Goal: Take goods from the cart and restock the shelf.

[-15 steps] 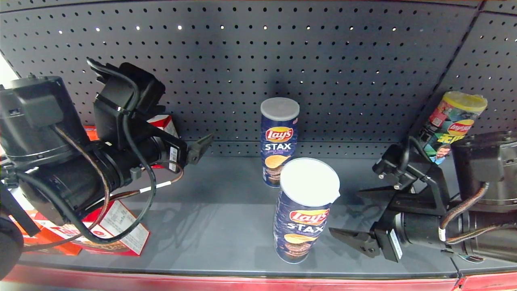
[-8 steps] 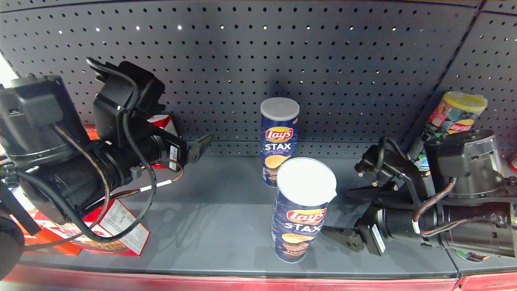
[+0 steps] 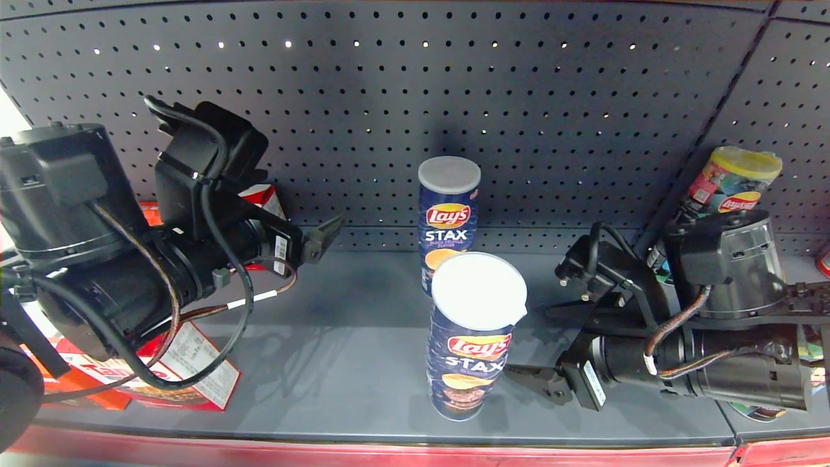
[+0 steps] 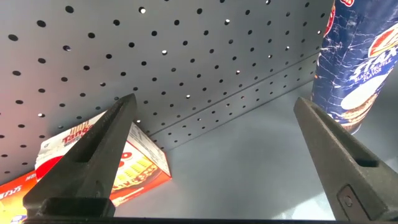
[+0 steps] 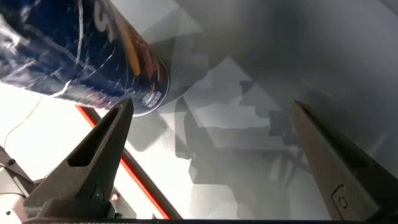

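Two blue chip cans stand on the grey shelf [image 3: 350, 350]. The front can [image 3: 475, 337] is near the edge and leans a little; the back can [image 3: 447, 214] is by the pegboard. My right gripper [image 3: 532, 342] is open just right of the front can, with its lower finger [image 3: 528, 377] at the can's base. In the right wrist view the front can [image 5: 81, 56] lies beside one finger, outside the open right gripper [image 5: 211, 109]. My left gripper [image 3: 318, 237] hovers open at the left, empty; in its own view the left gripper [image 4: 214, 102] faces the pegboard with the back can [image 4: 354, 68] to one side.
Red boxes [image 3: 188, 370] lie at the shelf's front left, and a red-and-white box [image 4: 134, 165] stands at the back left. A yellow-lidded can [image 3: 733, 181] stands at the far right. The shelf has a red front lip [image 3: 389, 452]. Open floor lies between the left boxes and the cans.
My right arm has moved left towards the front can, and the can has shifted a little to the left. The left arm has barely moved.
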Controlling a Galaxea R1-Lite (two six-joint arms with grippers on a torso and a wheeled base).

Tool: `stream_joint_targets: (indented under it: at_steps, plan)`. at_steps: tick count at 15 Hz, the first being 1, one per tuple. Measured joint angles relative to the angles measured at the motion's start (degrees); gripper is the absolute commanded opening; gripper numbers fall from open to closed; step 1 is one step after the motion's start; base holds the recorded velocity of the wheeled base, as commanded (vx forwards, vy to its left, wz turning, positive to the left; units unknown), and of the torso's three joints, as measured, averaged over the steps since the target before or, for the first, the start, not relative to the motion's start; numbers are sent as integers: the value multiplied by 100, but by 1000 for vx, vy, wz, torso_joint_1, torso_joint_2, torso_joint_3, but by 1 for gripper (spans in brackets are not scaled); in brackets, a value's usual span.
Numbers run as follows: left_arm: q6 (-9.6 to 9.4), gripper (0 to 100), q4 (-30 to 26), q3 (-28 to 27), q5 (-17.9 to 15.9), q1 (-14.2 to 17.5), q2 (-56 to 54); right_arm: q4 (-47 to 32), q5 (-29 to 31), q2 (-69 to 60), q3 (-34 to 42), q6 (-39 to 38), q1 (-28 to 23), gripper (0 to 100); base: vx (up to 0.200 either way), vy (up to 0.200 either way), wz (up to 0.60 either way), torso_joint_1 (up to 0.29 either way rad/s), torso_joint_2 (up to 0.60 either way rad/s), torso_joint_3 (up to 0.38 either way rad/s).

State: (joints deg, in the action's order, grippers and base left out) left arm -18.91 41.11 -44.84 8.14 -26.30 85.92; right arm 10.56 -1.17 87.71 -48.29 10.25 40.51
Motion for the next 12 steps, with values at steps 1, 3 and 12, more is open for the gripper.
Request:
stream_joint_targets:
  at_steps: [1,3,12]
  plan:
    - [2,100,2,-6,1,0,2,13,0,22,-22,1,23,100,0,0,0,0,0,0]
    - [0,100,0,-6,1,1,5,30,5,79,-52,0,63,100,0,0,0,0,0,0]
    - [0,100,16,-6,1,-2,27,105,6,126,-55,-7,111,100,0,0,0,0,0,0]
